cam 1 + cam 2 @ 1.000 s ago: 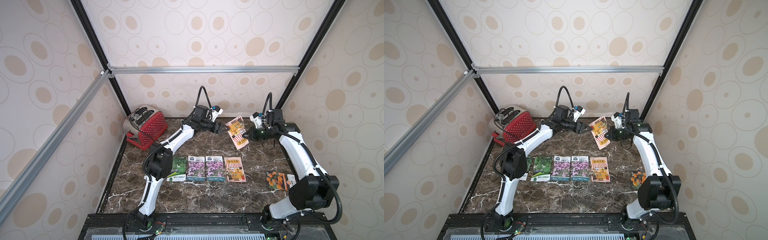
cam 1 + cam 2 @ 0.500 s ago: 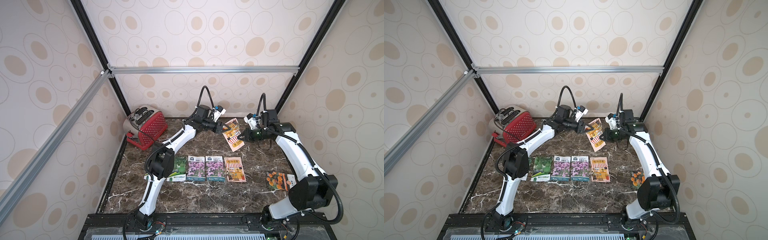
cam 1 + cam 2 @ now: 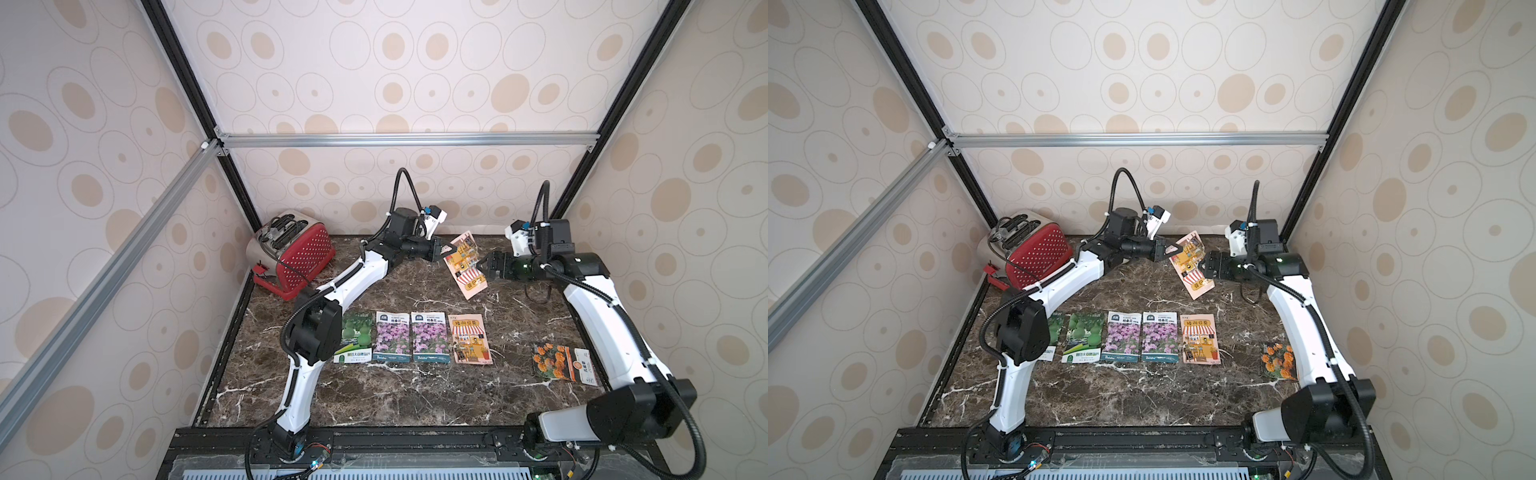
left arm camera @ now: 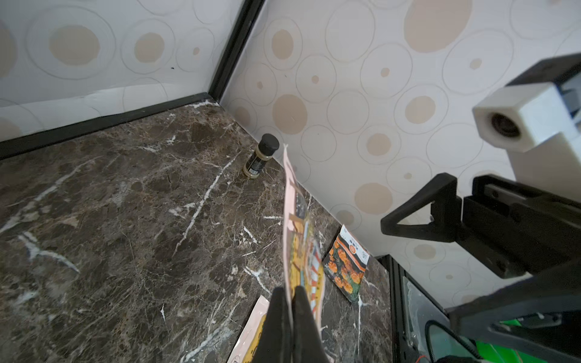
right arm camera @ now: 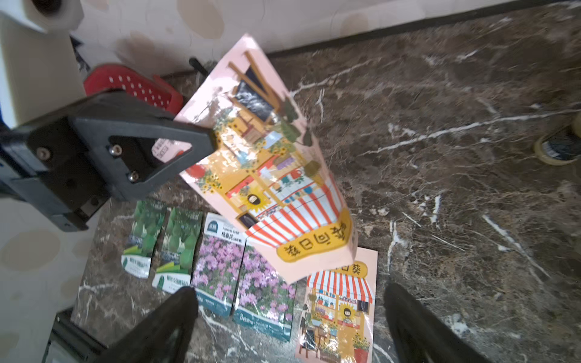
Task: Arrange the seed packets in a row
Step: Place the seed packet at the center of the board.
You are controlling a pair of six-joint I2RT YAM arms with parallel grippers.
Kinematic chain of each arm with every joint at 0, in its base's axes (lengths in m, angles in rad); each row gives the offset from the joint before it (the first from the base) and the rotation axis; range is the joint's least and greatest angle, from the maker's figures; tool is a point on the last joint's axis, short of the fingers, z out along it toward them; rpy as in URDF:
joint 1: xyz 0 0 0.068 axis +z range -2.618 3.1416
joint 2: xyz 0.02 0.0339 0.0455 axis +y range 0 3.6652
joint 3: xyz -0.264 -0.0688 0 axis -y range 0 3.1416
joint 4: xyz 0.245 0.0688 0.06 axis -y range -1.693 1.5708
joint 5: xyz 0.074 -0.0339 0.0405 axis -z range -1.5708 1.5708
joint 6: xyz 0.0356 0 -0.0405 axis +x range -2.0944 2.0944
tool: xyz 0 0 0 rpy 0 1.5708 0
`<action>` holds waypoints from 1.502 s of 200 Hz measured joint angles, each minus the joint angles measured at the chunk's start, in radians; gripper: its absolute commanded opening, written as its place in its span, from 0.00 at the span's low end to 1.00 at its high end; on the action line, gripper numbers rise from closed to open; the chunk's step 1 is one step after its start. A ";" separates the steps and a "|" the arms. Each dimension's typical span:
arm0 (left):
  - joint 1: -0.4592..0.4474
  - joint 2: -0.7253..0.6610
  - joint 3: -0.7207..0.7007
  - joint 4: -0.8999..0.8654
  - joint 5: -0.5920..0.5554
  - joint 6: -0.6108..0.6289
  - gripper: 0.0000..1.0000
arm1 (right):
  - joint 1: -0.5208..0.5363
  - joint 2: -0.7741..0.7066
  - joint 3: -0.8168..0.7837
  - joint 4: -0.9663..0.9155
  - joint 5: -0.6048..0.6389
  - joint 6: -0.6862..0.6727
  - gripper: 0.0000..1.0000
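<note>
A peach shop-front seed packet (image 3: 465,266) (image 3: 1192,266) hangs tilted above the back of the table. My left gripper (image 3: 451,250) (image 4: 290,292) is shut on its upper edge. My right gripper (image 3: 482,266) (image 5: 289,290) stands open just off its lower end, with nothing between the fingers. Lying in a row near the table's middle are a green gourd packet (image 3: 355,338), two purple flower packets (image 3: 392,336) (image 3: 430,336) and a peach packet (image 3: 471,338). A second gourd packet (image 3: 1052,330) is half hidden behind my left arm. A marigold packet (image 3: 557,361) lies apart, to the right.
A red toaster (image 3: 295,253) stands in the back left corner. A small jar with a black lid (image 4: 261,157) stands against the right wall near the back. The table is dark marble (image 3: 395,395), walled on three sides.
My left gripper has shut on the peach packet and my right gripper has opened and let it go. The packet has shifted a little to the left.
</note>
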 measured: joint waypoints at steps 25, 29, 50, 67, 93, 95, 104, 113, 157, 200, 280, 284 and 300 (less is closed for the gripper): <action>-0.003 -0.071 -0.060 0.107 -0.102 -0.172 0.00 | -0.002 -0.087 -0.080 0.144 0.024 0.155 1.00; -0.003 -0.081 -0.068 0.123 -0.126 -0.199 0.00 | -0.002 -0.096 -0.097 0.174 0.024 0.183 0.99; -0.011 -0.127 -0.117 0.197 -0.237 -0.317 0.00 | 0.000 -0.114 -0.186 0.329 0.016 0.336 1.00; -0.024 -0.154 -0.158 0.243 -0.328 -0.391 0.00 | 0.005 -0.113 -0.272 0.470 0.012 0.465 0.99; -0.048 -0.182 -0.217 0.302 -0.449 -0.494 0.00 | 0.035 -0.112 -0.383 0.678 0.020 0.639 0.99; -0.049 -0.183 -0.219 0.304 -0.453 -0.497 0.00 | 0.039 -0.111 -0.389 0.691 0.022 0.651 0.99; -0.058 -0.190 -0.237 0.313 -0.495 -0.524 0.00 | 0.058 -0.111 -0.408 0.754 0.031 0.698 0.98; -0.066 -0.195 -0.247 0.318 -0.528 -0.543 0.00 | 0.078 -0.109 -0.423 0.819 0.040 0.740 0.97; -0.094 -0.212 -0.253 0.343 -0.634 -0.600 0.00 | 0.134 -0.059 -0.453 1.070 0.096 0.883 0.93; -0.110 -0.216 -0.253 0.359 -0.660 -0.622 0.00 | 0.174 0.008 -0.478 1.200 0.119 0.966 0.88; -0.111 -0.216 -0.259 0.381 -0.659 -0.632 0.00 | 0.181 0.032 -0.494 1.380 0.169 0.998 0.00; -0.111 -0.216 -0.261 0.381 -0.657 -0.632 0.06 | 0.181 0.032 -0.494 1.381 0.169 0.995 0.00; -0.110 -0.216 -0.268 0.380 -0.640 -0.613 0.39 | 0.181 0.024 -0.497 1.373 0.169 0.967 0.00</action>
